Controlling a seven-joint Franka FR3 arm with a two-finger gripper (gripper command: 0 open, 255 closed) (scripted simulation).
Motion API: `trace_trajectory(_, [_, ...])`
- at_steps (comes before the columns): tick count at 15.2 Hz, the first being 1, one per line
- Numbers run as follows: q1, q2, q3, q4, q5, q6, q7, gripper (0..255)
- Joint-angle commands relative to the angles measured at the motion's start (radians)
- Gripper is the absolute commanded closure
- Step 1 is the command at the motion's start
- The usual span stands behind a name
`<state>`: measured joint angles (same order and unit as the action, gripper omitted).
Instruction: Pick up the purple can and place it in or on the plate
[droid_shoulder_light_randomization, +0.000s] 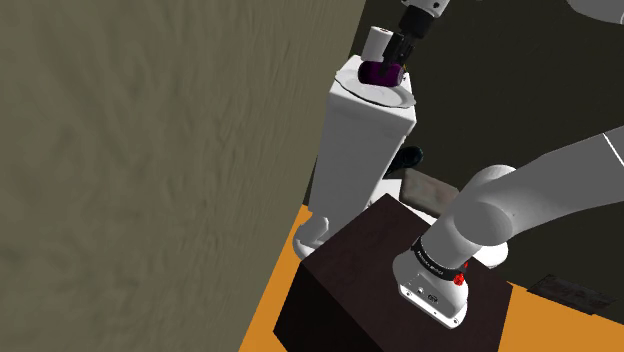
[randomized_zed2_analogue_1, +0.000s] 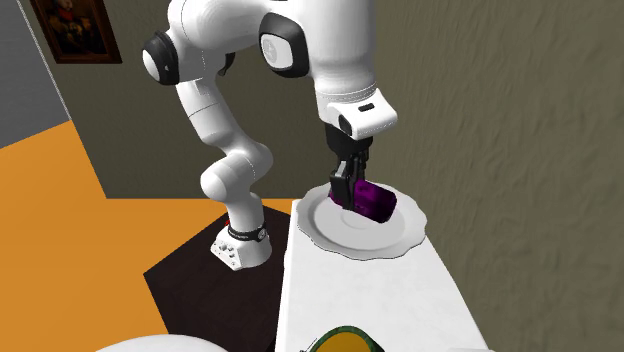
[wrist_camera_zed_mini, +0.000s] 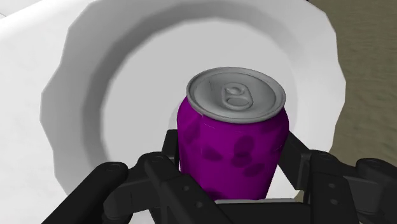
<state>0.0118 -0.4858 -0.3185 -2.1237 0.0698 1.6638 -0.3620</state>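
Can (wrist_camera_zed_mini: 232, 143), purple with a grey top, hangs over the middle of the white plate (wrist_camera_zed_mini: 89, 95), and the black claw (randomized_zed2_analogue_1: 343, 193) pinches it on both sides. A big grey-brown wall (droid_shoulder_light_randomization: 150, 150) stands next to everything. The floor (droid_shoulder_light_randomization: 270, 300) is orange. The white arm (droid_shoulder_light_randomization: 520, 200) bends up from its dark box (droid_shoulder_light_randomization: 370, 270) and reaches over a tall white cabinet (droid_shoulder_light_randomization: 360, 150). The plate lies on top of the cabinet. The can leans over on its side, and I cannot tell if it touches the plate. A small white roll (droid_shoulder_light_randomization: 377, 40) stands just behind the plate.
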Motion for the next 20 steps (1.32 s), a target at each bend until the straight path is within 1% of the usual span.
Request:
trace_trajectory(1, [0.000, 0.001, -0.001, -0.006, 0.000, 0.006, -0.001, 255])
trace_trajectory(7, [0.000, 0.001, -0.001, -0.006, 0.000, 0.006, -0.001, 255])
trace_trajectory(8, [0.000, 0.001, -0.001, -0.006, 0.000, 0.006, -0.001, 0])
trace_trajectory(13, [0.000, 0.001, -0.001, -0.006, 0.000, 0.006, -0.001, 0])
trace_trajectory(17, [0.002, 0.028, -0.013, 0.145, 0.002, -0.119, -0.006, 0])
trace_trajectory(20, [0.002, 0.028, -0.013, 0.145, 0.002, -0.119, -0.006, 0])
